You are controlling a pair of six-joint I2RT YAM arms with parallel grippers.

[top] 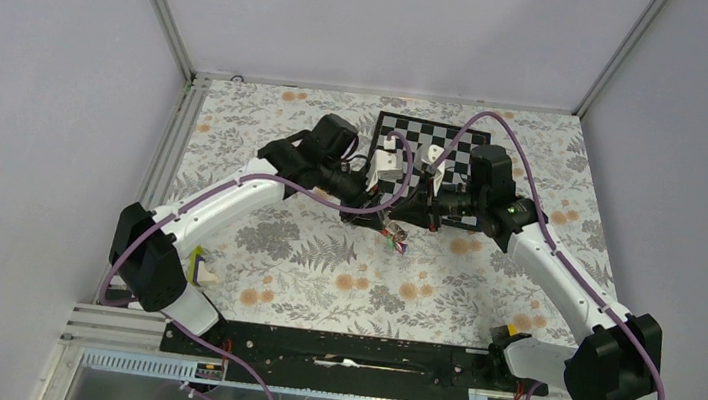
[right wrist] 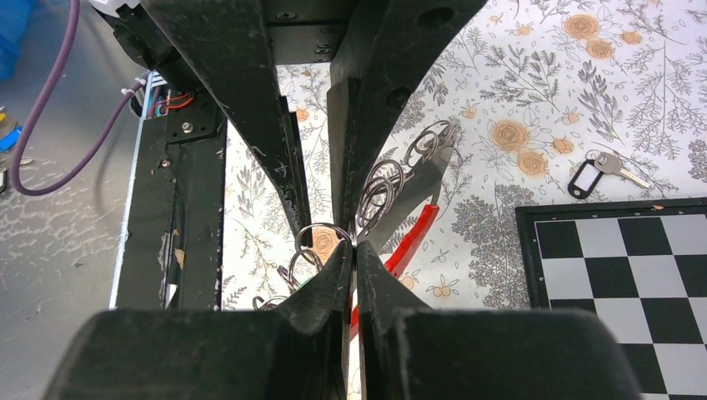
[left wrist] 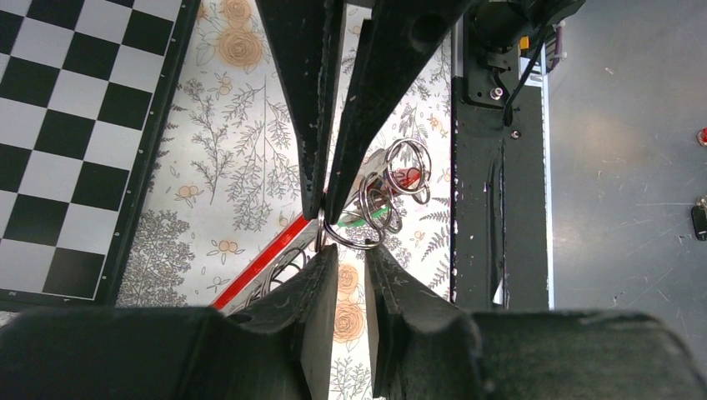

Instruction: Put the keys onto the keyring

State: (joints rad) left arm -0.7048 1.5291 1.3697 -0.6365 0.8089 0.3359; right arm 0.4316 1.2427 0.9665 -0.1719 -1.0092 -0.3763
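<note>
Right gripper (right wrist: 354, 254), a black two-fingered claw, clamps the thin silver keyring (right wrist: 323, 225) above the floral cloth (right wrist: 534, 100). Left gripper (left wrist: 350, 254) faces it, jaws slightly apart at the ring, grip unclear. Red-tagged key (right wrist: 414, 236) and green-tagged key (left wrist: 367, 221) hang beside it. One dark-tagged key (right wrist: 586, 177) lies near the black-and-white checkerboard (right wrist: 617, 267).

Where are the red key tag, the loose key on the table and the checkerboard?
red key tag (right wrist: 416, 234), right wrist view, mid-length.
loose key (right wrist: 587, 178), right wrist view, its tag's window.
checkerboard (right wrist: 621, 275), right wrist view, playing surface.
</note>
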